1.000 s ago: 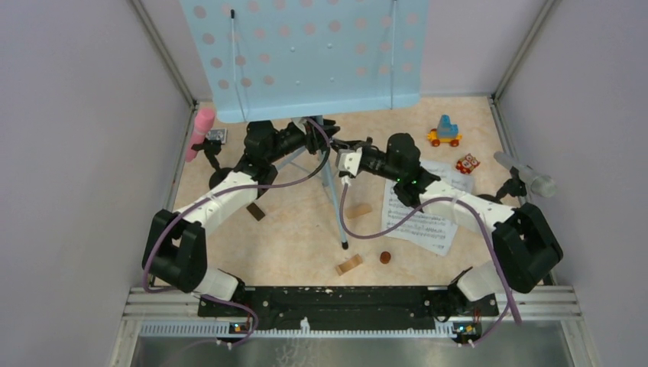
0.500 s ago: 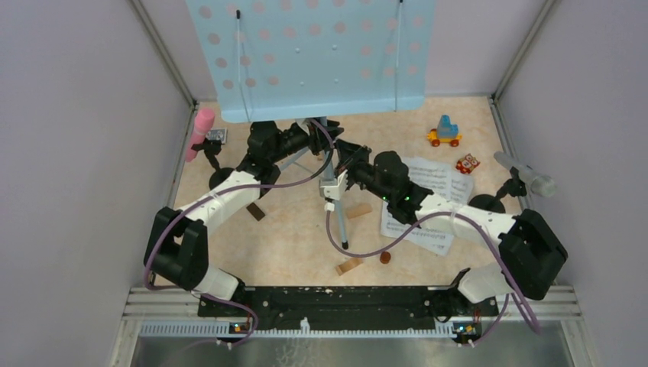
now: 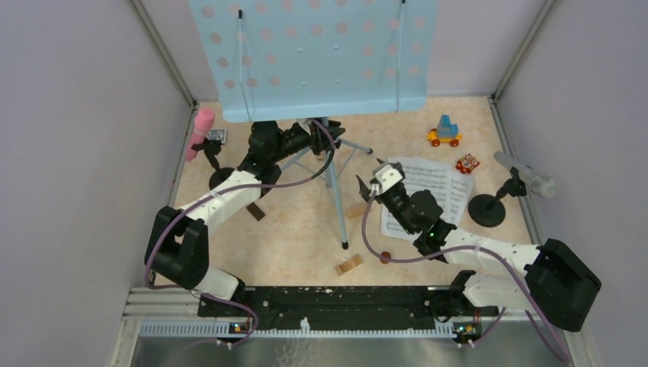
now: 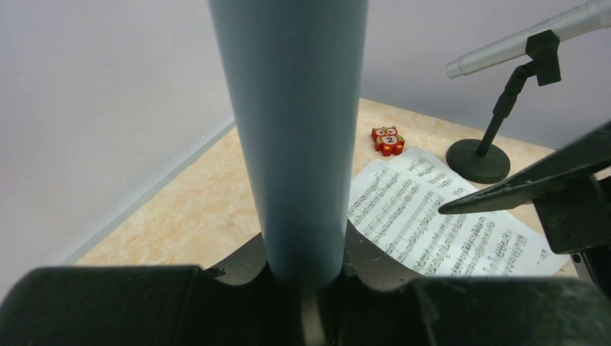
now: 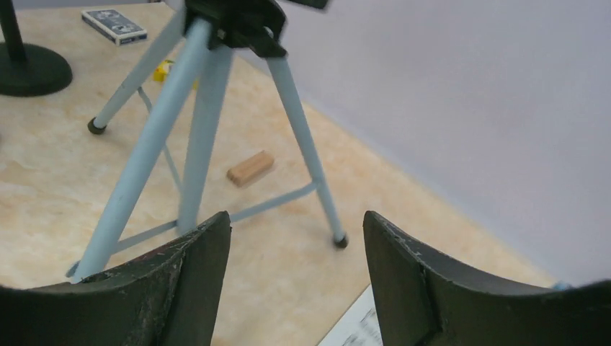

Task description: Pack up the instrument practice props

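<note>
The pale blue perforated music rack (image 3: 321,53) stands at the back on its grey-blue tripod legs (image 3: 334,199). My left gripper (image 3: 315,139) is shut on the stand's pole (image 4: 295,130) just above the legs, and its jaws (image 4: 306,288) clamp the tube. My right gripper (image 3: 367,177) hovers open and empty right of the tripod, which shows beyond its fingers (image 5: 202,122). White sheet-music pages (image 3: 439,187) lie under the right arm. A pink microphone (image 3: 200,130) rests in a holder at the left. The silver microphone (image 3: 527,174) sits in its black round-based holder (image 3: 487,210) at the right.
A toy vehicle (image 3: 444,131) and a red owl block (image 3: 467,163) sit at the back right. Wooden blocks (image 3: 349,264), (image 3: 358,210), a dark block (image 3: 256,212) and a brown ball (image 3: 386,257) lie around the tripod's front leg. A card box (image 3: 216,135) lies near the pink microphone. Walls enclose three sides.
My right gripper has drawn back from the tripod toward the near right and opened. The rack has shifted slightly right. My left gripper keeps its hold.
</note>
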Robot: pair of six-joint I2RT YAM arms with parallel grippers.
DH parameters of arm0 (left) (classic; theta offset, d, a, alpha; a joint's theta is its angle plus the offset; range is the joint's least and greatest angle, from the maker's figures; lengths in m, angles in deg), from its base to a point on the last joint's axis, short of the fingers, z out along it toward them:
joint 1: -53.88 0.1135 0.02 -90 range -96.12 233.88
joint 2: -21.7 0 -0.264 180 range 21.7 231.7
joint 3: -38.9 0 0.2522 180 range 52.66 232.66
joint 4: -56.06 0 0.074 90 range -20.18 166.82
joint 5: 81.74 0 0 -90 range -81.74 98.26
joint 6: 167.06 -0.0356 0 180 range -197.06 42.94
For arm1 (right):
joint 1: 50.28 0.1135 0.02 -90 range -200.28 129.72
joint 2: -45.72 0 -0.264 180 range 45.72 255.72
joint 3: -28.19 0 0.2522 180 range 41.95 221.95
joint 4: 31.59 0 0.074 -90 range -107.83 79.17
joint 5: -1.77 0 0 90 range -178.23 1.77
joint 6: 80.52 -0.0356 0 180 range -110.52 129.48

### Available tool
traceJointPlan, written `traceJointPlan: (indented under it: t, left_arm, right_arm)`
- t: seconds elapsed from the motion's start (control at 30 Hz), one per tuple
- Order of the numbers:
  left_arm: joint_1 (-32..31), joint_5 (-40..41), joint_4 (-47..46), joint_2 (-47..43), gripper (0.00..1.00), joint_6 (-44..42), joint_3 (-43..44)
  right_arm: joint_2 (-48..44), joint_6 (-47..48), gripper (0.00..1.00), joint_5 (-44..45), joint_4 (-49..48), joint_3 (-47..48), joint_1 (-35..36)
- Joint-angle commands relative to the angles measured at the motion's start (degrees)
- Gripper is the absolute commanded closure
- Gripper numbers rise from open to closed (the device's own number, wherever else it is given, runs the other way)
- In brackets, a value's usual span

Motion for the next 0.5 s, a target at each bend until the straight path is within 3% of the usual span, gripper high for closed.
traceJointPlan:
  t: [0.0, 0.1, 0.17, 0.27, 0.37, 0.47]
  left_arm:
    - [-1.86, -5.52, 9.23, 2.61, 1.0, -2.11, -1.22]
    - [-1.87, -5.03, 10.48, 2.76, 1.0, -2.42, -0.71]
    - [-1.87, -4.24, 11.99, 2.8, 1.0, -2.45, -0.13]
    - [-1.87, -3.31, 12.34, 2.55, 1.0, -3.77, -0.2]
    - [-1.8, -3.66, 12.09, 2.44, 1.0, -3.45, -0.19]
    - [-1.84, -3.68, 12.11, 2.71, 1.0, -3.36, -0.08]
  right_arm:
    - [-1.52, -37.31, 0.33, 9.24, 6.8, 2.72, -2.28]
    - [-1.37, -50.72, 0.33, 6.27, 14.96, 4.73, -5.82]
    - [-0.61, -62.19, 0.33, 0.42, 25.43, 9.16, -11.02]
    - [4.7, -75.22, 0.32, -21.37, 36.77, 16.06, -22.41]
    - [11.37, -86.0, 0.41, -41.02, 27.99, 17.08, -29.53]
    - [15.65, -97.12, 0.45, -50.56, 16.23, 16.86, -30.19]
